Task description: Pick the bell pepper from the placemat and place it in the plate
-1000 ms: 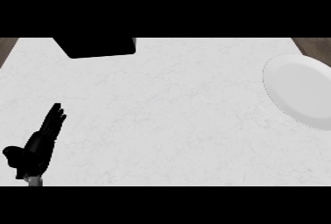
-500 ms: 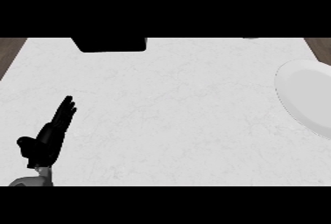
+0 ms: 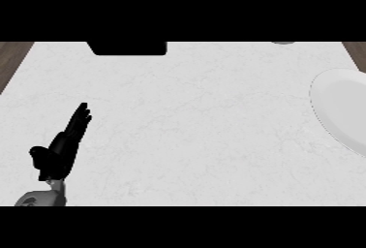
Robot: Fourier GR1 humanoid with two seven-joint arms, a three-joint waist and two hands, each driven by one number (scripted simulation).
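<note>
My left hand [image 3: 63, 144] is at the lower left of the counter, open, its fingers straight and pointing up and slightly right. It holds nothing. A white plate [image 3: 343, 110] lies at the right edge, partly cut off by the view. At the top edge a black mat [image 3: 127, 47] shows only its near strip. No bell pepper is in view. My right hand does not show.
The white marble counter [image 3: 193, 131] fills the view, with brown floor at the top left corner [image 3: 13, 58] and top right corner. A small grey object [image 3: 283, 42] peeks in at the top edge, right of centre.
The view has shifted: the plate slid further right and the black mat moved right along the top edge. My left hand sits a little higher and further right, still open.
</note>
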